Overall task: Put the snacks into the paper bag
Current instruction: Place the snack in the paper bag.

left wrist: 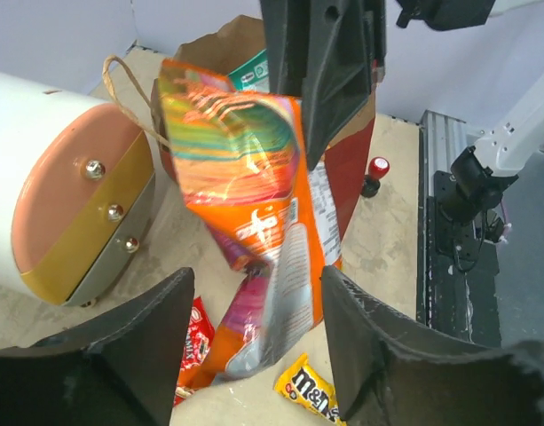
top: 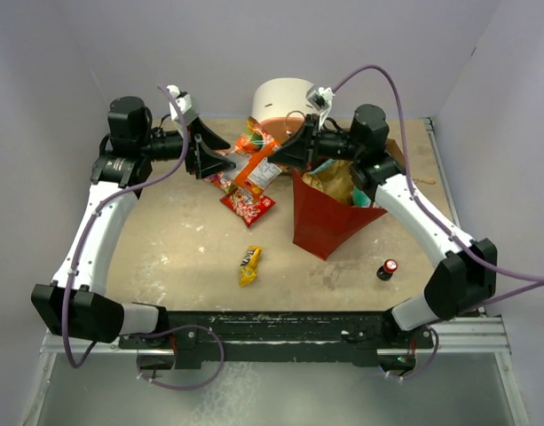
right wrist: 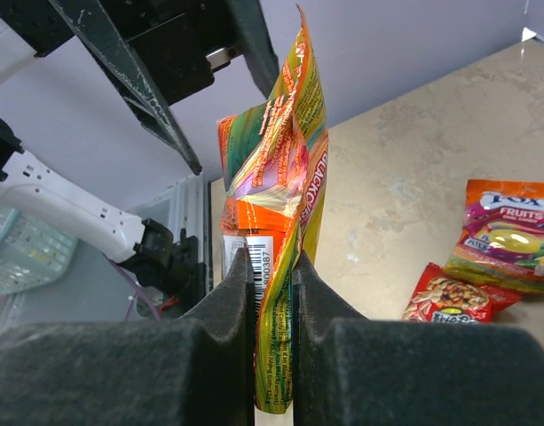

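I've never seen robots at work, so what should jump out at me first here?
A bright orange snack packet hangs in mid-air over the back of the table, pinched flat in the right gripper, while the left gripper stands open facing it. Just right of it gapes the tall paper bag, red outside and brown inside, and a yellow candy packet lies alone on the table nearer the front.

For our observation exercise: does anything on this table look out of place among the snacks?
Yes: a small red-capped bottle stands alone, just right of the paper bag and nearer the front edge. It is no snack packet.
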`<state>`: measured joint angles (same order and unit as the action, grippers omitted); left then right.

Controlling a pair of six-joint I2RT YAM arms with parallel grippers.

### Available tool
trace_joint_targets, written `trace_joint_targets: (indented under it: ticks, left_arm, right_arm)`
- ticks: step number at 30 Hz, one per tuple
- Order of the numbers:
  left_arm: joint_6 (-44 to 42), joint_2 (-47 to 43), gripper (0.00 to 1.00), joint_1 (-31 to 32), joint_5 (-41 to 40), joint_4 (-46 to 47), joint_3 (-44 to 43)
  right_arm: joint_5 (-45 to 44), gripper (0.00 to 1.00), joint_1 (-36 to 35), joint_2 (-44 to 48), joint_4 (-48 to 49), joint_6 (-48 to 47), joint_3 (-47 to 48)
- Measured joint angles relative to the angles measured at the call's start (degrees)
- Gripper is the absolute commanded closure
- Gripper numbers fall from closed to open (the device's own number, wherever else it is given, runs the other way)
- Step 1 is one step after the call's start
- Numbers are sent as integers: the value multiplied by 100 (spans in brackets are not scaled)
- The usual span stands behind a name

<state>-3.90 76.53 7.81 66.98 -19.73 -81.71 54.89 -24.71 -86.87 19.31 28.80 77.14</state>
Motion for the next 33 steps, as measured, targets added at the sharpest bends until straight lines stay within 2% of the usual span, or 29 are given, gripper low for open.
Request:
trace_joint_targets:
  ticks: [2,4,12,16,22,27,33]
  left_arm:
    - [-28,-76,19,9,-85,-22,-2]
    - [-105,-151,14,11,-197,-103,-2]
    - [-640,-240,9,13,-866,-678,-4]
    - [-800,-240,8,13,-1182,-863,-4]
    - [-920,-240,8,13,-1585,-931,-11]
    - [-988,-234,7,13,-1812,-1001,-20]
    - [-1027,-157,6,13,-1952,-1001,-20]
  right_arm:
    - [9,100,55,197,-205,-227,-2]
    - [15,100,149,422,-417,-444,-2]
    - [-199,100,879,1471,-1801,-1790,227]
    - [-1075,100,1075,1950,-2743,-2575,595]
    - [-2918,100,1228,2448,-3814,-3300,962]
    - [-3845,100,1263,2500,-4575,-3471,997]
    - [-4170,100,1388,2618,-4610,-2806,122]
